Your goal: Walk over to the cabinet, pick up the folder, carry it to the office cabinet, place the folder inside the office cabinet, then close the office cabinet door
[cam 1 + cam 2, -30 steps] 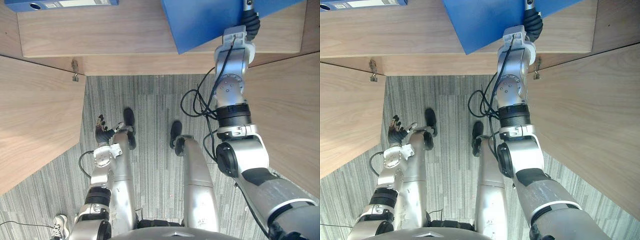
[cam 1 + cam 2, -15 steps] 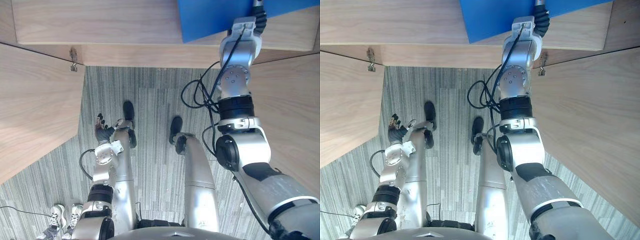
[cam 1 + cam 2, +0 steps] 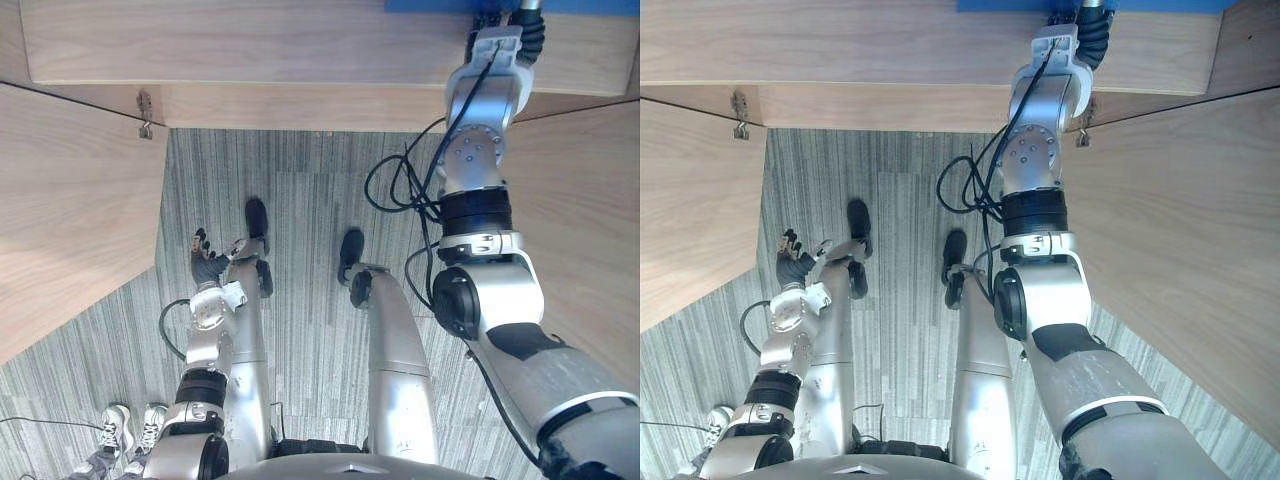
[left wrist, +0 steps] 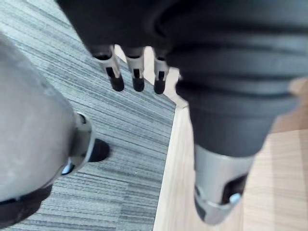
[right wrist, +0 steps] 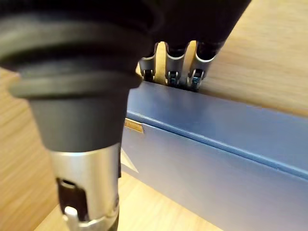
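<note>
The blue folder (image 5: 216,154) rests on the wooden shelf (image 3: 250,50) inside the office cabinet; from the head it is a thin blue strip (image 3: 1010,5) at the top edge. My right arm reaches up into the cabinet, and my right hand (image 3: 1092,25) is at the folder. In the right wrist view its fingers (image 5: 174,62) are straight, their tips just past the folder's far edge, with the thumb (image 5: 86,192) on the near side. My left hand (image 3: 205,262) hangs open beside my left leg, its fingers (image 4: 137,72) straight above the carpet.
Both cabinet doors stand open: the left door (image 3: 70,220) and the right door (image 3: 590,220) flank me closely. A metal hinge (image 3: 146,105) sits at the left door's top. A person's shoes (image 3: 125,425) stand on the grey carpet at lower left.
My right arm has pushed the folder deeper into the cabinet; a large blue face showed before, and a thin strip shows now. The view shifted a little. The left hand kept still.
</note>
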Controlling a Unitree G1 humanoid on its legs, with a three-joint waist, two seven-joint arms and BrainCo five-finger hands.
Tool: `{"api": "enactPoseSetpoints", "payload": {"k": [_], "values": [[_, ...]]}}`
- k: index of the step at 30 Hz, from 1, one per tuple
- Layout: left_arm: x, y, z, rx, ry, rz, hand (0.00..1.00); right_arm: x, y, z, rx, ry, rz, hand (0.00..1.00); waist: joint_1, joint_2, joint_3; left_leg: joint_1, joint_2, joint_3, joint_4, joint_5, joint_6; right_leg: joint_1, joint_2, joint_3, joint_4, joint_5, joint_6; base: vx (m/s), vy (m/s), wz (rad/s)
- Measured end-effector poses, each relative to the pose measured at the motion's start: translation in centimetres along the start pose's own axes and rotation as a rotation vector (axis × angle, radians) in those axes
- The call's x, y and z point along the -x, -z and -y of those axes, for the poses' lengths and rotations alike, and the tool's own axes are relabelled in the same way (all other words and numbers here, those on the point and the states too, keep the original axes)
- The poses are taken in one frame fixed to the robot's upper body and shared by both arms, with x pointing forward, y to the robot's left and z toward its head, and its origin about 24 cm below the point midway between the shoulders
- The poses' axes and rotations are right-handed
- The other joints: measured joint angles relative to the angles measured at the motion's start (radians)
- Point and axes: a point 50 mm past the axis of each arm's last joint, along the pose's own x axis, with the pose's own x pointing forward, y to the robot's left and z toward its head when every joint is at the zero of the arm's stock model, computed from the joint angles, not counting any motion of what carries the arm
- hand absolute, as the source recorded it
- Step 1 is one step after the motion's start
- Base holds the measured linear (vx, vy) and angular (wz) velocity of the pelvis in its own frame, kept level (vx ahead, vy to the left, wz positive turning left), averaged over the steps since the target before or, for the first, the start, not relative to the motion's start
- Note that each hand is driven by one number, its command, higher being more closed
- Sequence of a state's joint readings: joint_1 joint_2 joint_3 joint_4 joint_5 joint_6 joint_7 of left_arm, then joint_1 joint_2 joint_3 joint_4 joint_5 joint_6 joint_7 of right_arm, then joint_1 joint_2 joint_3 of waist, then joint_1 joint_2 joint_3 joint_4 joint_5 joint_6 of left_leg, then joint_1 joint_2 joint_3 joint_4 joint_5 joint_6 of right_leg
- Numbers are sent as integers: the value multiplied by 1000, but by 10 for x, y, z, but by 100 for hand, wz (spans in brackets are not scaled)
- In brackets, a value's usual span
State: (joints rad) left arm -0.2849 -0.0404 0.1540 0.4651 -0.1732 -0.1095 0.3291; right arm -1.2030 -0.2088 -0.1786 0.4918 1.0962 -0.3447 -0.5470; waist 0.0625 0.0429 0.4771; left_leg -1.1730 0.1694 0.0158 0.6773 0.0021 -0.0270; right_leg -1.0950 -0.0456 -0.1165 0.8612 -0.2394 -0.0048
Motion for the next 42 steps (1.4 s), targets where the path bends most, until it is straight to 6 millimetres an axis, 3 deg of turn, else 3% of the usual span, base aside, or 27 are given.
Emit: {"api": "enactPoseSetpoints", "payload": {"k": [3, 6, 8, 11, 16, 20, 25, 32, 42], "values": [[0, 0, 1, -1, 3, 0, 0, -1, -1, 0, 35, -10, 0, 0, -3, 0, 0, 3, 0, 4, 0, 3, 3, 1, 0, 2, -3, 3, 1, 0, 0, 0], [0, 0, 1, -3, 5, 1, 0, -5, -10, 6, 225, -54, 35, 0, -8, 0, 0, 5, 1, 5, 0, 3, 4, 7, 0, 2, -12, 10, 5, 0, 0, 0], [0, 0, 0, -5, 5, 1, 0, -8, -20, 20, 392, -80, 69, 0, -12, -2, -1, 9, 1, 5, 0, 3, 6, 18, 1, 2, -23, 14, 10, 0, 0, 0], [-2, 4, -9, -31, -10, -9, 0, -9, -32, 46, 548, -70, 84, 0, -22, -18, -8, 8, 3, 9, -2, 2, 11, 21, 2, 4, -39, 24, 14, -12, 20, -6], [-6, 8, -21, -61, -34, -28, 0, -6, -42, 77, 790, -82, 80, 0, -29, -22, -7, 21, 6, 12, -7, 0, 22, 46, 4, 4, -67, 39, 21, -21, 24, -5], [-8, 12, -33, -85, -51, -50, 0, -6, -41, 94, 1024, -105, 45, 0, -23, -54, -22, 46, 14, 48, -35, -4, 28, 62, -1, 12, -101, 52, 34, -18, 12, -8], [-7, 14, -33, -86, -32, -61, 0, -3, -40, 102, 1270, -136, 58, 0, -14, -61, -26, 64, 14, 65, -37, -14, 45, 85, -8, 19, -121, 58, 32, 5, 17, -2], [-8, 11, -32, -128, -23, -35, 0, 26, -42, 101, 1549, -298, 174, 0, -7, -63, -26, 56, 14, 67, -32, -15, 52, 83, -9, 22, -130, 63, 41, 10, 6, -2], [-8, 8, -31, -149, -17, -20, 0, 33, -41, 84, 1551, -386, 236, 0, -5, -70, -22, 58, 14, 68, -35, -18, 46, 78, -9, 22, -121, 60, 37, 0, 0, 0]]}}
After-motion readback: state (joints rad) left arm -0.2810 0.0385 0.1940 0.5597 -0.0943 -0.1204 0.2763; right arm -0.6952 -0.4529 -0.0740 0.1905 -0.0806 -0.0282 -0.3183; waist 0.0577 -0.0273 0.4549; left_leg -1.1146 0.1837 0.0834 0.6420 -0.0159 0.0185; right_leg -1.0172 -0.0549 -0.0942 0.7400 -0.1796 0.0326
